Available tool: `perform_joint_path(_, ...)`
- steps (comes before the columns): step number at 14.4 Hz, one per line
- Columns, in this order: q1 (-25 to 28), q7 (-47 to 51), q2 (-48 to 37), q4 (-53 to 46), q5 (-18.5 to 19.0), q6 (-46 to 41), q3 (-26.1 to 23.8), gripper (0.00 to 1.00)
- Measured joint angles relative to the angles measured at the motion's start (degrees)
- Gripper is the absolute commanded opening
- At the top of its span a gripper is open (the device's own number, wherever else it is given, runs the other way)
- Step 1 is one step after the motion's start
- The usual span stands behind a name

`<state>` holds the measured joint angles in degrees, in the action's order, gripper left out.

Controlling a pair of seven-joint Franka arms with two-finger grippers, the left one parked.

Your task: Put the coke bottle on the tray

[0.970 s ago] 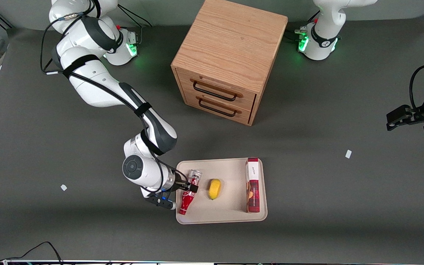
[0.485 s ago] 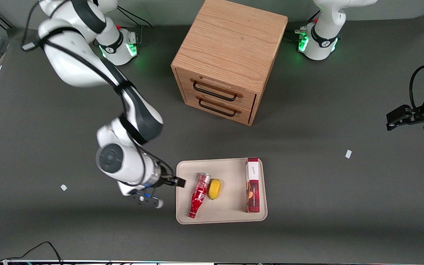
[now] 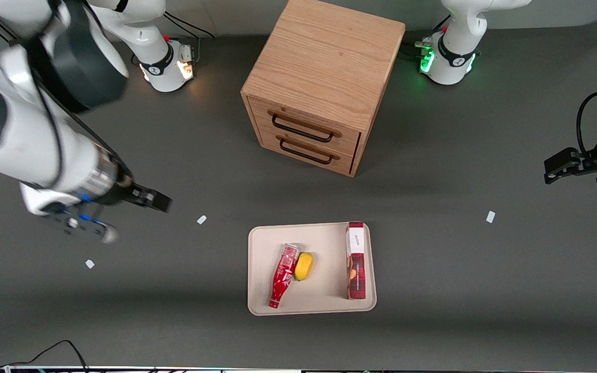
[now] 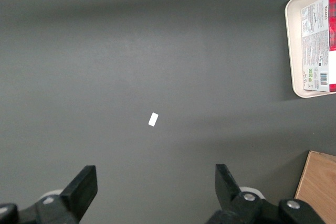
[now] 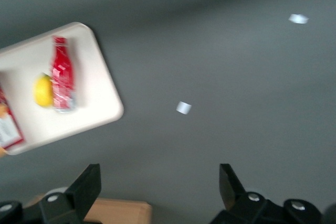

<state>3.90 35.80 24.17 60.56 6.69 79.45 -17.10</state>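
The coke bottle (image 3: 283, 275), red with white lettering, lies on its side on the beige tray (image 3: 265, 243), its silvery base touching a yellow lemon (image 3: 303, 266). It also shows in the right wrist view (image 5: 62, 74), lying on the tray (image 5: 100, 85). My right gripper (image 3: 156, 199) is open and empty, raised high above the bare table, well away from the tray toward the working arm's end. Its fingers (image 5: 86, 184) stand wide apart with nothing between them.
A red-and-white box (image 3: 356, 260) lies on the tray beside the lemon. A wooden two-drawer cabinet (image 3: 319, 83) stands farther from the front camera than the tray. Small white scraps (image 3: 201, 219) dot the grey table (image 3: 433, 290).
My gripper let go of the coke bottle, which now lies on the tray against the lemon. The arm rose and swung away toward its own end of the table.
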Motion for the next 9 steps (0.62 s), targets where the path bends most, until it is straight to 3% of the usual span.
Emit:
perform_joint_path(4, -1.5, -9.9, -12.0, 5.4, -7.3, -7.4, 10.4, 1.00)
perform_joint_path(6, -2.5, -13.6, -20.9, 16.5, -8.7, -5.4, 13.7, 1.00)
perform_joint_path(9, -2.4, -13.9, -32.2, 33.5, -8.8, 1.8, 13.8, 1.00)
